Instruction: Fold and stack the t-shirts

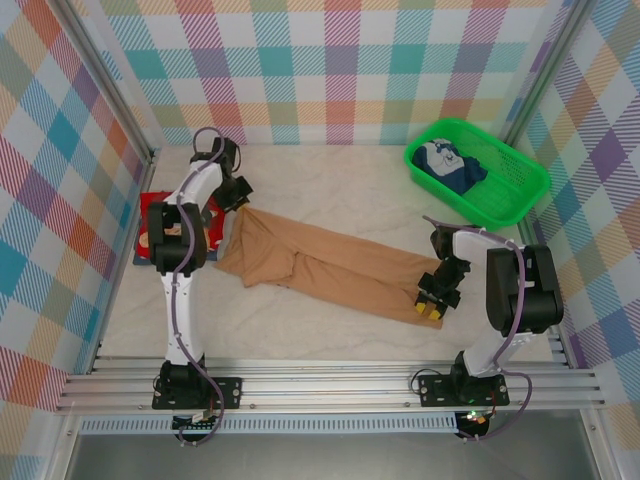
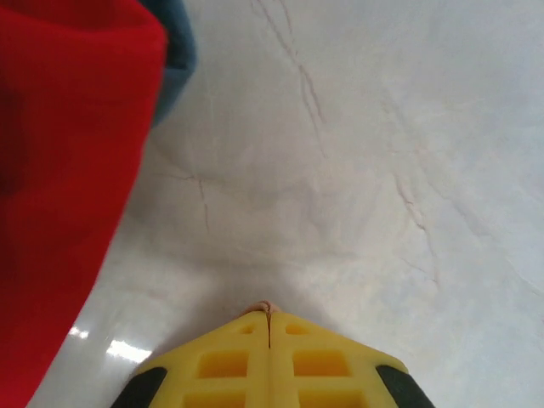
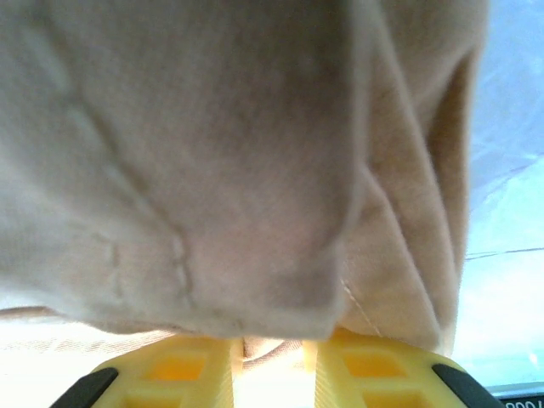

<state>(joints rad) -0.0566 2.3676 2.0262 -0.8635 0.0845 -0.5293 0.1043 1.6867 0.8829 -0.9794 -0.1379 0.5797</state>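
Mid-table, tan tee [image 1: 330, 265], R tool [image 1: 430, 308] open at edge

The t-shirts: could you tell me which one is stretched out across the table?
The tan-brown t-shirt, in the middle; the red one lies folded at left.

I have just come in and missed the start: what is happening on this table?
Two robot arms are handling a tan-brown t-shirt. The left gripper pinches its far-left corner and the right gripper is open at its near-right end; it lies stretched across the white table between them. A red t-shirt lies at the left side. A green mesh basket at the far right holds a blue-and-white garment.
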